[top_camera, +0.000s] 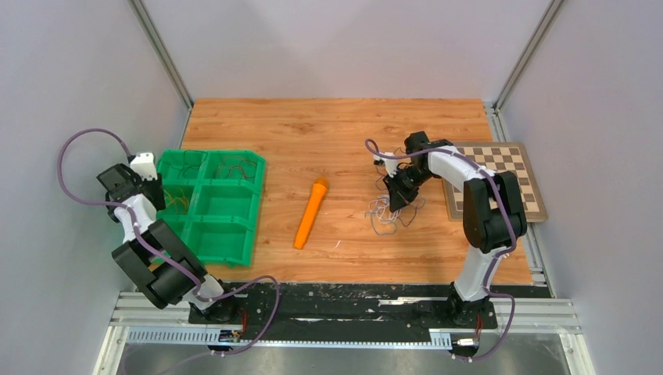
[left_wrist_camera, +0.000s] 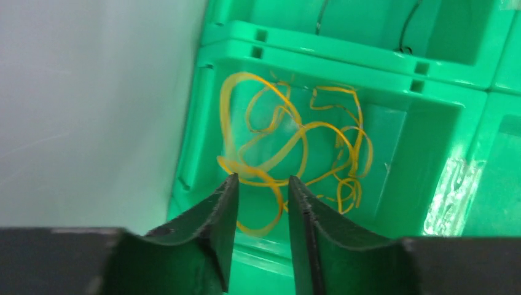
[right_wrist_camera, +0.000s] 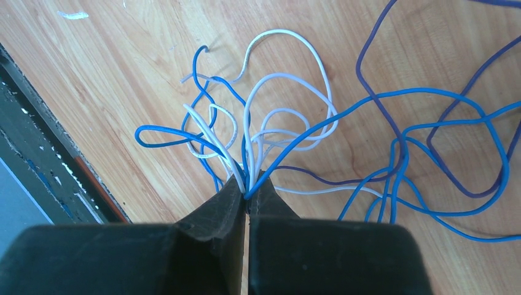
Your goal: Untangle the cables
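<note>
Right wrist: right claw (right_wrist_camera: 247, 189) tight on blue and white cables (right_wrist_camera: 249, 163)

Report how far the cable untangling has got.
Done: the yellow cable lies alone in a compartment of the green bin, the left gripper open above it; two rear compartments hold dark wires. In hand: the right gripper is shut on white and blue cables. Left: the blue, purple and white tangle on the table.

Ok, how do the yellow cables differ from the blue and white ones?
Yellow cables lie in a green bin compartment, one colour, left end effector open over them. Blue and white cables sprawl on the wooden table, pinched by the shut right end effector. Both: thin, curly.
</note>
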You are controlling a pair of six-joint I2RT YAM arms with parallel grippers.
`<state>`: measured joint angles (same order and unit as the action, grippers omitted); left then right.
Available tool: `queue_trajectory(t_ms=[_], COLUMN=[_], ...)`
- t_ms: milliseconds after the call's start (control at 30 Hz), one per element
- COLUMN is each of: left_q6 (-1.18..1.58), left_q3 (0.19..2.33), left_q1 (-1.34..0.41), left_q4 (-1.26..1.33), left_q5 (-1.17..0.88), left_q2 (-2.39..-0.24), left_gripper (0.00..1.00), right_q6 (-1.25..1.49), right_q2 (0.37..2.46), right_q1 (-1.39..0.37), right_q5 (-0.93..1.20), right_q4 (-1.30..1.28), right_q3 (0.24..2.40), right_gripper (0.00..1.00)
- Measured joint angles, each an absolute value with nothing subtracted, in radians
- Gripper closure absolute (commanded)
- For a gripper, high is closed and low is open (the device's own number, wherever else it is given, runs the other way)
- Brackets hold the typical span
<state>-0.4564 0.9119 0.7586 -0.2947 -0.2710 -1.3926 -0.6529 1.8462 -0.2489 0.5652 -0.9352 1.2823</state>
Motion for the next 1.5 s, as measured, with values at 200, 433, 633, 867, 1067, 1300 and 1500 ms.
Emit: queue_trajectory(t_ms=[200, 433, 633, 867, 1067, 1300, 1500], left_q6=[-0.449, -0.464, -0.484, -0.414, -0.297, -0.174, -0.143], left_q3=[0.97, 1.216, 1.299, 1.18, 1.064, 1.112, 1.256], left_q1=[0.754, 0.674, 0.415, -0.02, -0.403, -0.544, -0.541], left_q4=[-0.439, -0.637, -0.728, -0.712, -0.585, -0.485, -0.471], left_q5=[-0.324, -0.445, -0.554, -0.651, -0.689, -0.713, -0.69], left_q2=[-1.386, -1.231, -1.128, -1.129, -1.283, -1.554, -1.641], left_gripper=[0.05, 0.0, 0.0, 0.01, 0.16, 0.19, 0.13], right_q6=[-0.657, -0.656, -0.669, -0.71, -0.669, -0.519, -0.447], right_q2=[1.846, 1.807, 1.697, 1.663, 1.668, 1.75, 1.902], right_q1=[-0.249, -0.267, -0.339, -0.211, -0.157, -0.173, -0.173], right_q5=[0.598, 0.715, 0.765, 0.768, 0.706, 0.593, 0.519], right_q4=[-0.947, -0.946, -0.947, -1.021, -1.007, -0.867, -0.795], right_q3=[1.336, 1.407, 1.407, 1.32, 1.261, 1.272, 1.429], right_gripper=[1.0, 0.98, 0.42, 0.36, 0.39, 0.4, 0.34])
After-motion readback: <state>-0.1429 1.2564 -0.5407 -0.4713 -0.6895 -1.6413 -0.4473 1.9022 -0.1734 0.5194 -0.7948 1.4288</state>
